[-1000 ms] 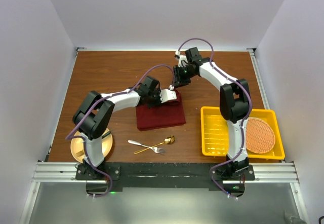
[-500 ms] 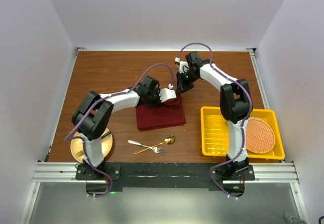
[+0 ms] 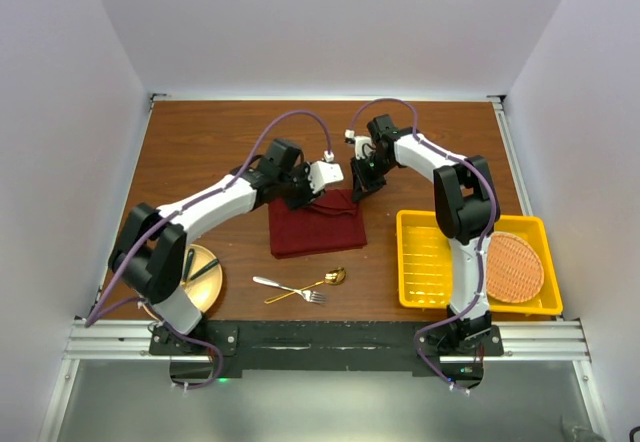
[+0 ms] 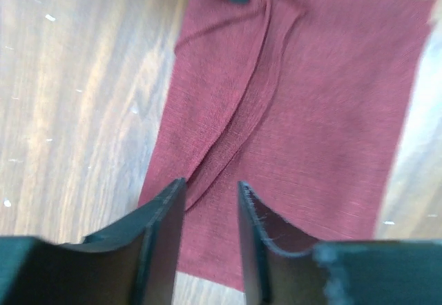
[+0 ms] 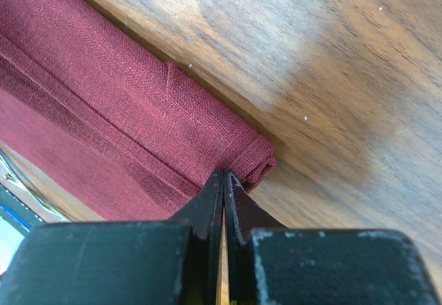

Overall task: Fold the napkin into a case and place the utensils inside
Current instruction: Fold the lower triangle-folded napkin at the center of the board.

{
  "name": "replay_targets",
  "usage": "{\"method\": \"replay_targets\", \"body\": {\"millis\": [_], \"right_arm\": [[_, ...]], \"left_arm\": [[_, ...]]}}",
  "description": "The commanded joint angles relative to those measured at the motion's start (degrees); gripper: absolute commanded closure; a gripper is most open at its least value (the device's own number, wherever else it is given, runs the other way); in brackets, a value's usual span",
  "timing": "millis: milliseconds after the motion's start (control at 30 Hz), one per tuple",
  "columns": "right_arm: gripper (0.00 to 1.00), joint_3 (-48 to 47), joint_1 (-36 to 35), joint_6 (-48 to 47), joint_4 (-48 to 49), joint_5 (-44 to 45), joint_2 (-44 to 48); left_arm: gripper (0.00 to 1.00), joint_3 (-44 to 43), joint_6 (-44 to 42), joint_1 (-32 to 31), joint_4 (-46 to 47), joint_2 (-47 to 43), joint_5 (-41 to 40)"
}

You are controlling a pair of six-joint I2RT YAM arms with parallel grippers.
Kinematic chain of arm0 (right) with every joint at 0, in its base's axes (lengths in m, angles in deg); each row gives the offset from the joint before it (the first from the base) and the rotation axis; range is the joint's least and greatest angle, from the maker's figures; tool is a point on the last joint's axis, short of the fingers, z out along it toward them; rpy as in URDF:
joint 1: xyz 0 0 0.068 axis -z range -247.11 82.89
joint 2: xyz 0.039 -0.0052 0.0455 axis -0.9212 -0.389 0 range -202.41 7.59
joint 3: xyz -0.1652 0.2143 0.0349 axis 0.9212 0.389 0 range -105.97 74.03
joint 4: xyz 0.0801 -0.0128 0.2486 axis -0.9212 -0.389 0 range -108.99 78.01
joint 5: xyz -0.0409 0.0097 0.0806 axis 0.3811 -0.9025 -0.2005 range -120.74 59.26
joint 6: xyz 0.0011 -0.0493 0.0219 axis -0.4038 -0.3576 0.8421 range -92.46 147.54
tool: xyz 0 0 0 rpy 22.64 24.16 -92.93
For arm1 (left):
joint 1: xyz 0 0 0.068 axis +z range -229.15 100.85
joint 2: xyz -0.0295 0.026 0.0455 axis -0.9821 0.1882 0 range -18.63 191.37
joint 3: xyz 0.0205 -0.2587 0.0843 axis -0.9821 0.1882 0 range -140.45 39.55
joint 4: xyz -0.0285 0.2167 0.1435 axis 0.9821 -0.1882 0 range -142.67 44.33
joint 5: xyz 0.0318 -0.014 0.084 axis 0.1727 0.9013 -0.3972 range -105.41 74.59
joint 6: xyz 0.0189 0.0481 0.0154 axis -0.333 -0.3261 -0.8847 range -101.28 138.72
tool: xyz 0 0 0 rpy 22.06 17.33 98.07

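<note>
Plate (image 3: 205,292) far left w/ dark cutlery on it. Left gripper (image 4: 210,188) hovers over napkin (image 3: 315,227), jaws a bit apart, nothing btwn them. Napkin folded & creased, mid-table. Fork (image 3: 280,286) & spoon (image 3: 336,276) crossed just in front of it. Right gripper (image 5: 224,175) pinched tight on napkin's far right corner. Yellow tray (image 3: 425,257) at right holds orange mat (image 3: 513,265).

The right pincer (image 5: 223,181) has its jaws pressed together, nipping the folded corner of the maroon napkin (image 5: 138,105), which lies in layers on the wooden desk (image 5: 331,63).
</note>
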Motion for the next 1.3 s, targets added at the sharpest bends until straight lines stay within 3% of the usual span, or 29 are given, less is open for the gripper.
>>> {"method": "replay_targets", "body": {"millis": [0,200,500,800,900,1133,1267], "right_arm": [[1.00,0.9,-0.3,-2.9,0.6,1.3,3.9],[1.00,0.9,-0.3,-3.3,1.0,1.6,3.3],[1.00,0.8,-0.4,-4.1,0.9,1.7,3.4],[1.00,0.1,-0.4,-4.3,0.3,1.6,2.9],[1.00,-0.4,-0.4,-4.4,0.0,1.5,2.7],[1.00,-1.3,-0.4,-4.4,-0.2,0.8,2.2],[1.00,-2.0,-0.3,-4.7,-0.6,0.4,1.8]], "left_arm": [[0.56,-1.6,7.8,4.0,-0.4,-3.3,2.7],[0.55,-14.5,16.3,10.5,-4.3,6.5,6.4],[0.53,-23.4,20.5,12.9,-10.7,18.0,8.5],[0.80,-18.2,16.9,14.2,-18.6,16.0,11.8],[0.84,-15.6,15.8,14.2,-19.2,15.0,11.8],[0.79,-10.0,15.3,14.2,-15.5,14.9,10.7],[0.62,-6.7,12.0,14.2,-12.3,11.4,11.0]]}}
